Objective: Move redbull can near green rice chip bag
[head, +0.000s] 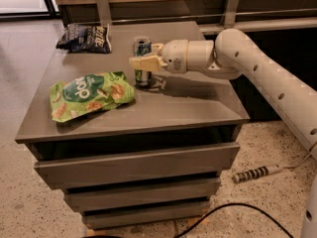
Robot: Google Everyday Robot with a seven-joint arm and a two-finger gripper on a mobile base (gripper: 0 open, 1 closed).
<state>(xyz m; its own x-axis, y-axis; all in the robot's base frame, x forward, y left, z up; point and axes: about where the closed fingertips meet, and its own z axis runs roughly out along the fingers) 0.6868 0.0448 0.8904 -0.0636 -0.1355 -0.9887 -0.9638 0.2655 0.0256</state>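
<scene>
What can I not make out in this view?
- Middle of the redbull can: hidden by the near jaw of the gripper beside the green rice chip bag.
- Print on the dark chip bag: blurred.
- Rest of the arm: past the right edge.

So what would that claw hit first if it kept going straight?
The gripper, over the table, is right at the redbull can, so that is first. Past it, perhaps the green rice chip bag; depth is unclear.
</scene>
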